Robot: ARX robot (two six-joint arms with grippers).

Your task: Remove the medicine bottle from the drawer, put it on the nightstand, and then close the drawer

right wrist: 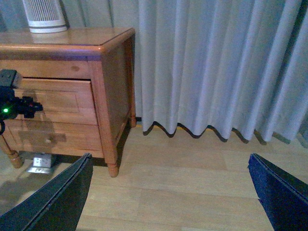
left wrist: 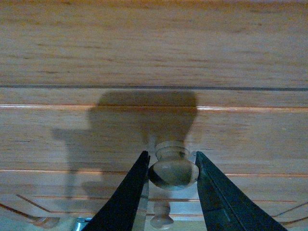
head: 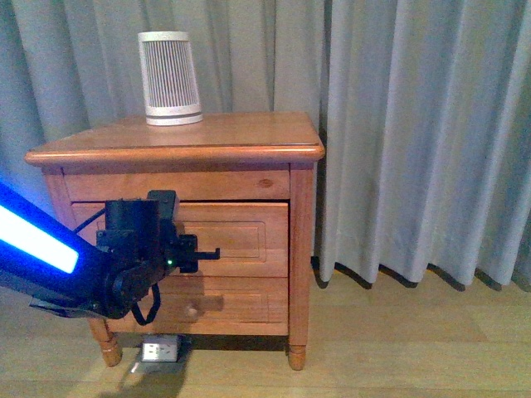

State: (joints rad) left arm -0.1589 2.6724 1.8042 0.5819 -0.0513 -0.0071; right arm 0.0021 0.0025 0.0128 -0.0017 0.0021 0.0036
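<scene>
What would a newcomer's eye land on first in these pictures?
The left arm's glowing blue strip stands out at the left of the front view. The left gripper pinches the knob of the upper drawer on the orange-brown nightstand. A ribbed white device stands on top, grey curtains behind.

Dim, warm room light with a bluish cast, all views slightly soft and grainy. The strip on my left arm (head: 33,236) blows out blue-white. My left claw (left wrist: 171,156) throws a dark shadow on the drawer (left wrist: 250,139) front
</scene>
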